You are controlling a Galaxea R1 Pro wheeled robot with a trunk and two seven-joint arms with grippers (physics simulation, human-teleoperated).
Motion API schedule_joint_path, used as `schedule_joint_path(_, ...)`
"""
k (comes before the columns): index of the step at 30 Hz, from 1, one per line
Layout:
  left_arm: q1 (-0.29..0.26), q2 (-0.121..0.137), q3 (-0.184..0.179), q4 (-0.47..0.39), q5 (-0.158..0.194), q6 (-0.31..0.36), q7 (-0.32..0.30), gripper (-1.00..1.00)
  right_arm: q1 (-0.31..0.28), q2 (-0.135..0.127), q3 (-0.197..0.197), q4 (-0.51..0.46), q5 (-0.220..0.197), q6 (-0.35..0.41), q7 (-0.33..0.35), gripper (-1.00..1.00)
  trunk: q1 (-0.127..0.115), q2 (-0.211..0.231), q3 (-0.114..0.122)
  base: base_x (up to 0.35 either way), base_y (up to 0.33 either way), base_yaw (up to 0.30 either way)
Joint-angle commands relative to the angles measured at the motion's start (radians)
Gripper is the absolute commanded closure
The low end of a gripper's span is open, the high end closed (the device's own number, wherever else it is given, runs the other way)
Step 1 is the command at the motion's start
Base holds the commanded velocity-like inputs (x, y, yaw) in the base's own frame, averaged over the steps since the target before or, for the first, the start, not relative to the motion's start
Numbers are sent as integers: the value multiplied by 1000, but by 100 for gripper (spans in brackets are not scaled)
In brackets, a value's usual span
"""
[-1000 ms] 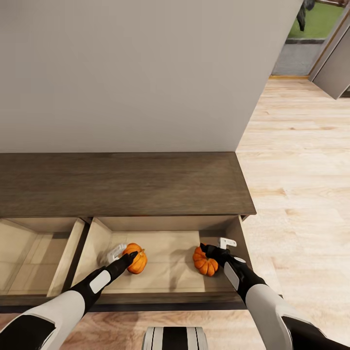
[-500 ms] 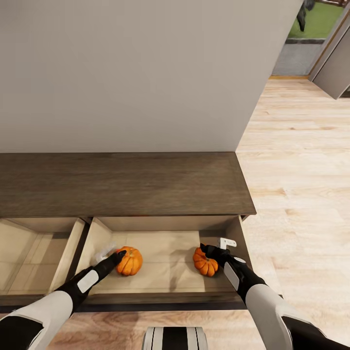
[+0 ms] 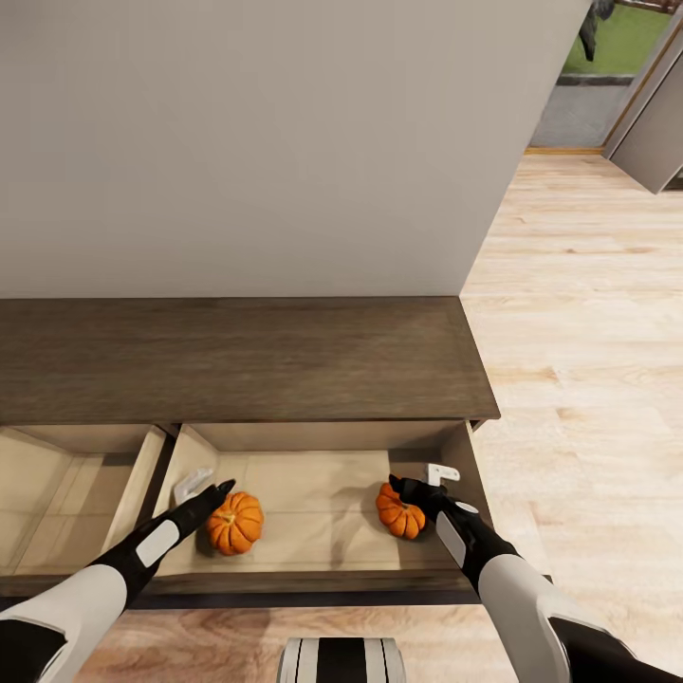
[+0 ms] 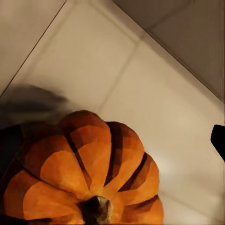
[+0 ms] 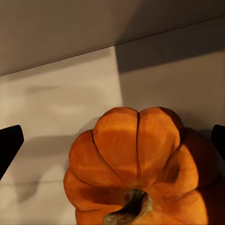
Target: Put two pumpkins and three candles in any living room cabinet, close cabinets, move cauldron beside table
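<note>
Two pumpkins lie in the open drawer of the cabinet. The left gripper is beside the left one; the right gripper is at the right one.

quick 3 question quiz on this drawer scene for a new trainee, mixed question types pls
1. True or false: both pumpkins lie in the same open drawer of the cabinet.
2. Which claw has a pumpkin between its open fingers: a) left claw b) right claw?
3. Fill in: the drawer beside it is ____.

Key:
1. True: the left pumpkin and the right pumpkin share it.
2. b
3. open
</note>
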Motion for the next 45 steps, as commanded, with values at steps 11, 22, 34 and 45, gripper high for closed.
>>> schedule_joint_path(11, 7, -40, -4, -44, -6, -1, -6, -100, 0, -1, 25, -1, 0, -2, 2, -100, 0, 0, 0, 0, 0, 0)
schedule_joint_path(22, 9, -86, -5, -49, -8, -1, -10, -100, 1, -9, 24, -3, 0, -1, 14, -100, 0, 0, 0, -66, 0, 0)
schedule_joint_path(34, 9, -108, -5, -49, -8, 5, -9, -100, 2, -9, 25, -4, 1, -1, 65, -100, -46, 84, 38, -2, 0, 0)
schedule_joint_path(45, 9, -108, -5, -50, -9, 11, -9, -100, 2, -9, 25, -6, 0, 8, 117, -100, -88, 161, 72, 0, 0, 0)
